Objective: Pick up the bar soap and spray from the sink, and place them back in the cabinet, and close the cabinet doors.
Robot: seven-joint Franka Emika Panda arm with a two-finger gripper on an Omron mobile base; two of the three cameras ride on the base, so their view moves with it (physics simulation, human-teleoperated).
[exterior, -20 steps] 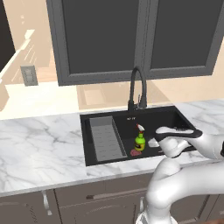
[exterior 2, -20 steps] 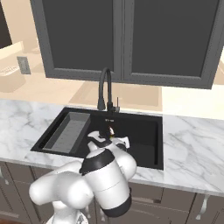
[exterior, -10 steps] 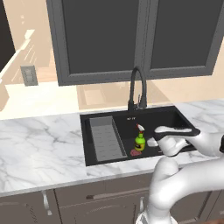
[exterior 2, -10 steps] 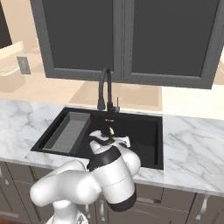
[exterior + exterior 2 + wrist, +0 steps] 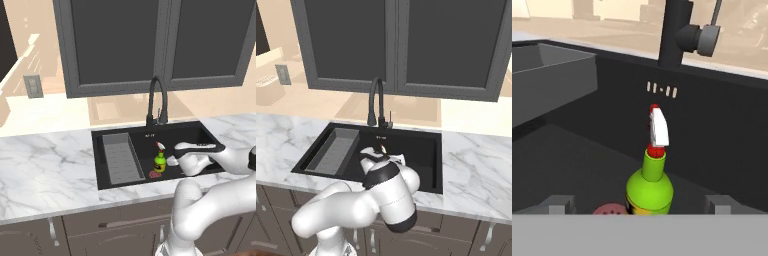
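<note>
The spray (image 5: 160, 161) stands upright in the black sink (image 5: 197, 131), a green bottle with a red-and-white nozzle. My gripper (image 5: 169, 161) hangs low in the basin just right of it, pointing at it. In the hand view the spray (image 5: 650, 182) stands close and centred, and my gripper (image 5: 639, 205) is open, one grey fingertip on each side, not touching the bottle. A dark-red round disc (image 5: 155, 175) lies on the sink floor beside the bottle. The bar soap is hidden. The cabinet and the cabinet doors are in view.
A grey ribbed tray (image 5: 120, 157) fills the sink's left part. The black gooseneck faucet (image 5: 156, 102) rises behind the basin. A grey-framed cabinet with dark panes (image 5: 150, 45) hangs above. White marble counter (image 5: 45, 165) runs on both sides.
The arm's elbow has shifted a little to the right. The hand stays almost where it was beside the bottle, with the jaws still wide.
</note>
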